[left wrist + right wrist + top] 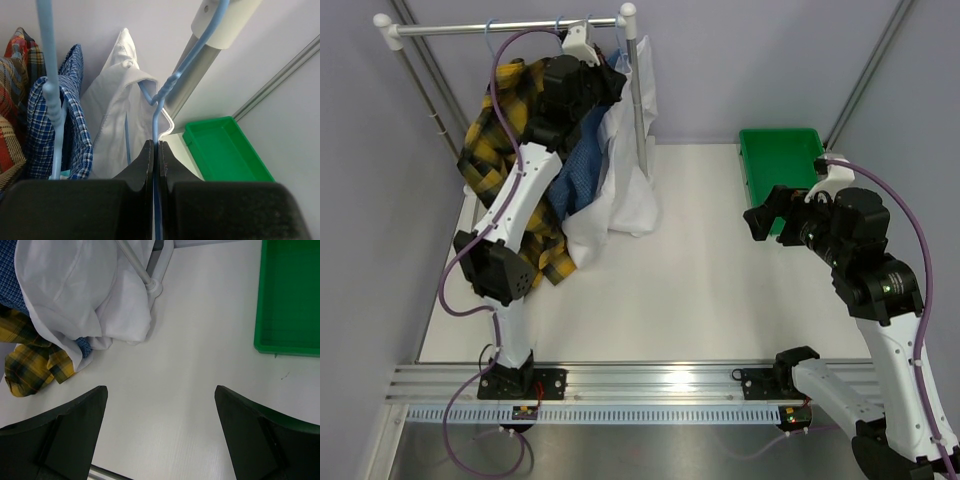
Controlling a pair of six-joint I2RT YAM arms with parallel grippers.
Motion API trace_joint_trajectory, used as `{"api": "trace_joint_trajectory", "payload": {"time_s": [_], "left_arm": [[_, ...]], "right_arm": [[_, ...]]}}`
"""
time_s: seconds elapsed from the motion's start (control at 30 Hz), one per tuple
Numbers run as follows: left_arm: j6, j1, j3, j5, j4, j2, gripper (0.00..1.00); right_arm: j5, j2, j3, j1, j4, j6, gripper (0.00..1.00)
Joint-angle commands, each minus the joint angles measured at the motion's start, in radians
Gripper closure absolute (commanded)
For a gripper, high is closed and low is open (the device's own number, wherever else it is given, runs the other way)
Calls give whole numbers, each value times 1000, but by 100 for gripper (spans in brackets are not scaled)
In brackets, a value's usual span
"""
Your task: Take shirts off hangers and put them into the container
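Left end effector [156, 150] clamped on the hanger [169, 86] of the white shirt [117, 115], wire running straight up to the rail [510, 27]; bin [225, 155] lies rightward, nearer the wide-open right end effector [160, 392].

The white table [700, 270] carries the rack post's foot [155, 288]. Left of the foot, the white shirt [100, 305] and yellow-and-black plaid shirt [30, 372] sag onto it. The green bin [780, 160] sits well right of the foot.

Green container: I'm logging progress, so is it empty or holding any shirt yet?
Empty, as far as visible: the container shows only bare green floor in every view, nothing inside.
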Motion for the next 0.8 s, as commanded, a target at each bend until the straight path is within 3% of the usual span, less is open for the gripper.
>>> {"api": "trace_joint_trajectory", "payload": {"time_s": [0.0, 0.37, 0.77], "left_arm": [[16, -4, -5, 32, 165, -140, 100], [18, -4, -122, 4, 130, -360, 100], [70, -4, -568, 64, -51, -743, 100]], "right_arm": [[-24, -18, 12, 10, -29, -36, 1], [-28, -26, 1, 10, -19, -51, 1], [-80, 6, 43, 10, 1, -93, 1]]}}
